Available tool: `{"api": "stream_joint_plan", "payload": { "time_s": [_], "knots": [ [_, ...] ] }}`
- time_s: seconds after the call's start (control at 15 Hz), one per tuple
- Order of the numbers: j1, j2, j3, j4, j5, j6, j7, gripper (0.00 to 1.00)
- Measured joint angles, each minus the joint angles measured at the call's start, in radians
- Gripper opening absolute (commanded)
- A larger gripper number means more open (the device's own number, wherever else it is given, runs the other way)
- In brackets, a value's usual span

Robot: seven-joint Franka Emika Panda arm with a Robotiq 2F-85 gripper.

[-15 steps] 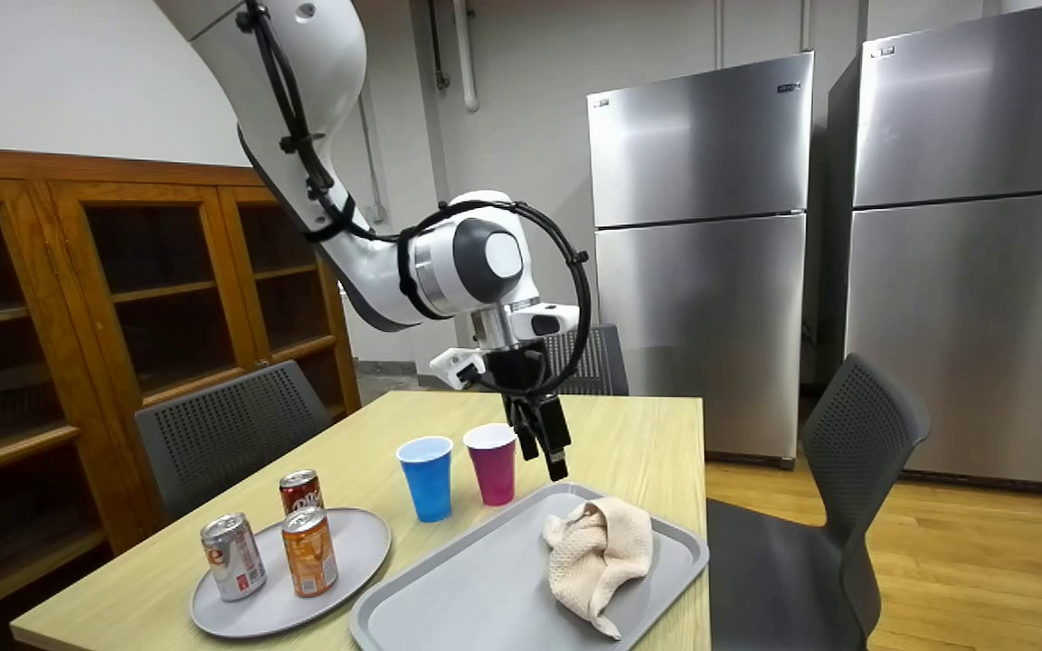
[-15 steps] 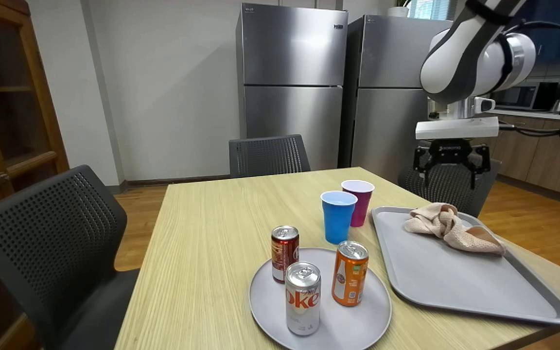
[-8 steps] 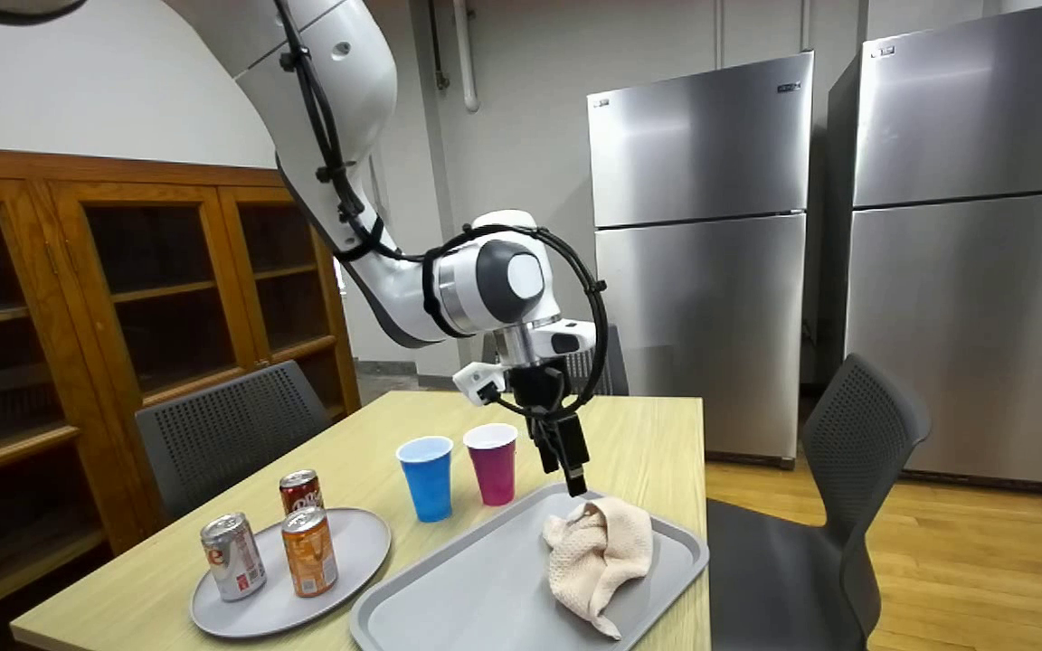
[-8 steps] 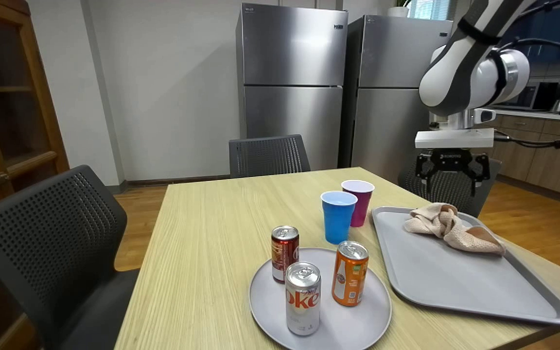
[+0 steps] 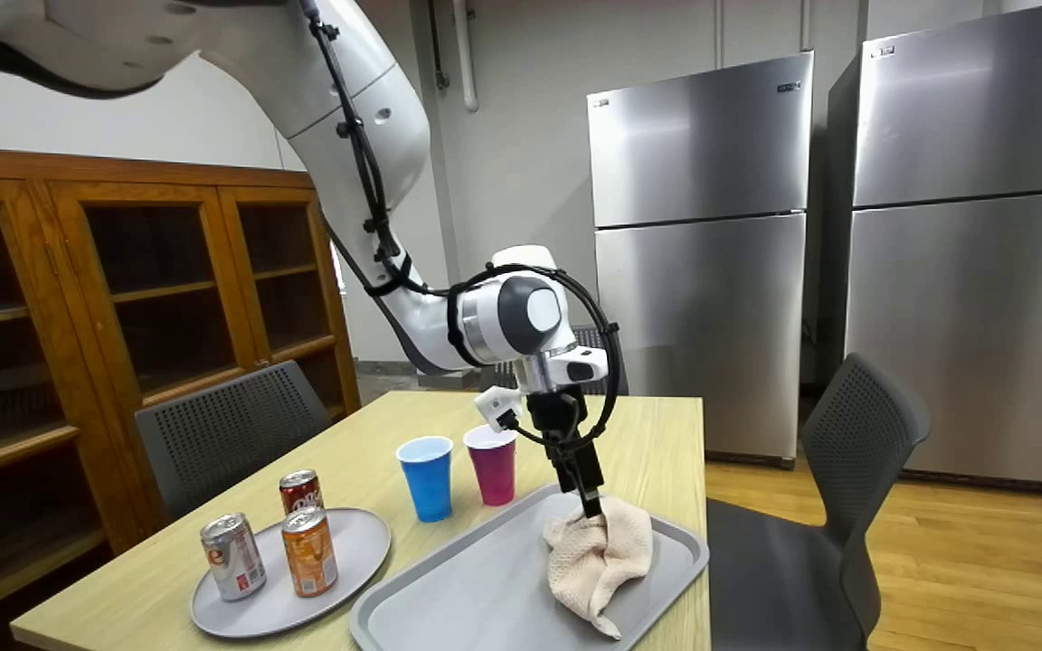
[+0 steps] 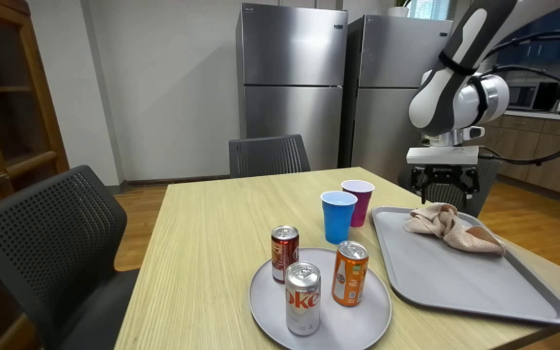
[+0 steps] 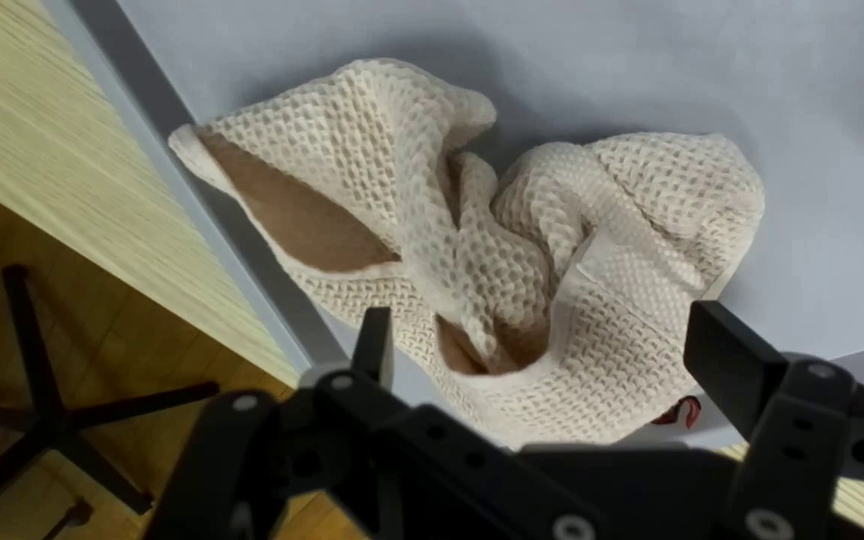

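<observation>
- the beige cloth [image 7: 469, 255] is lying crumpled on the grey tray [image 6: 450, 279], one corner reaching the rim.
- its loose, waffled weave is suggesting something light, soft and floppy, probably neither slippery nor fragile, and likely to sag from wherever it is being pinched.
- the raised folds [image 7: 432, 217] near its middle are looking like the best hold, several layers there probably giving a surer pinch than a thin hem.
- the gripper [image 6: 445, 198] is hanging over the cloth, its jaws standing wide apart and holding nothing; whether the tips are touching the weave, i am not able to tell.
- compared with a second ago, the gripper is sitting lower and closer to the cloth, its jaws spreading just as wide; the cloth, the tray, the blue cup [image 5: 428, 484] and the magenta cup [image 5: 494, 472] are keeping their places.
</observation>
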Motion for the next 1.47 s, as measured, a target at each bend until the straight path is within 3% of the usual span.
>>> {"api": "stream_joint_plan", "payload": {
  "time_s": [0.8, 0.87, 1.0, 1.47],
  "knots": [
    [0.009, 0.17, -0.025, 0.137, 0.014, -0.002, 0.026, 1.0],
    [0.011, 0.177, -0.026, 0.141, 0.014, -0.002, 0.032, 0.75],
    [0.013, 0.188, -0.029, 0.146, 0.014, -0.003, 0.046, 0.65],
    [0.041, 0.196, -0.055, 0.15, 0.014, -0.003, 0.094, 0.12]
  ]
}}
